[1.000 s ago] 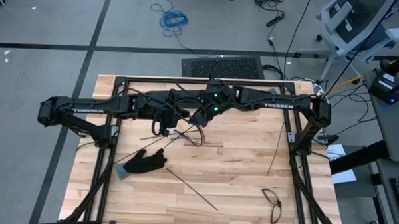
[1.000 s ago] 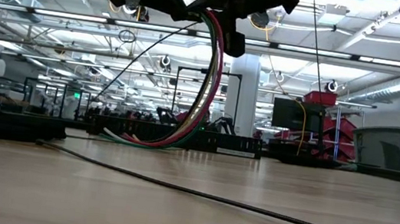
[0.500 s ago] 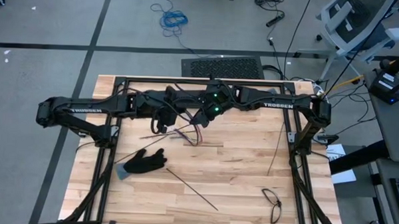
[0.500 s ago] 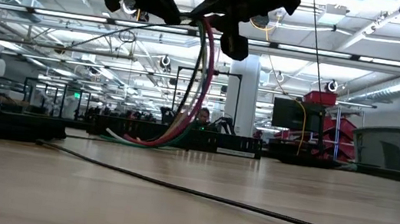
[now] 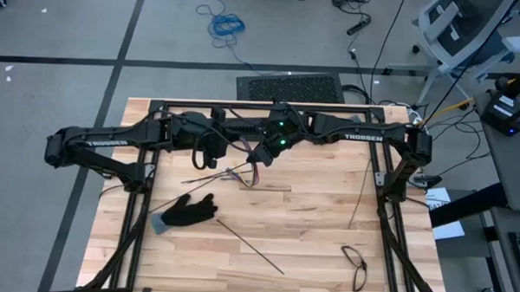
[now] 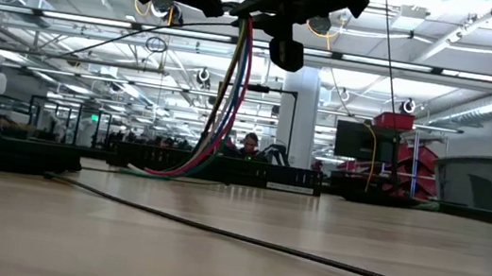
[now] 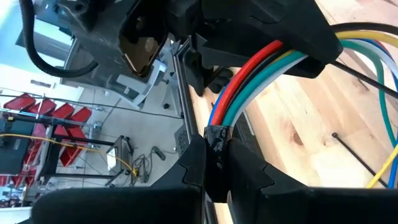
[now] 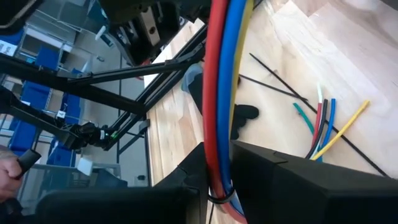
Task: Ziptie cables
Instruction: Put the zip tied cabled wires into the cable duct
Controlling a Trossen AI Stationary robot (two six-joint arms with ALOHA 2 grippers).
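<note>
Spanning the high view: a pale wooden table point(image 5: 309, 226) inside a black frame point(image 5: 388, 211), both dark arms reaching inward and meeting over its far middle. Raised above the boards there, the left gripper point(image 5: 209, 155) and the right gripper point(image 5: 261, 155), close together, each pinched narrow on the same bundle. Hanging between and below them, the cables point(image 6: 217, 106): red, blue, yellow, green and white strands running side by side, dropping in a curve to the tabletop, loose ends fanned out on the wood point(image 8: 323, 121). Seen past the left fingers point(image 7: 205, 168), the bundle clamped at a black wrap; past the right fingers point(image 8: 186, 186), clamped again, a thin black tie circling the strands. Lying nearer the front: a black glove point(image 5: 187, 211), a long thin black strip point(image 5: 249, 246), and a pair of dark eyeglasses.
</note>
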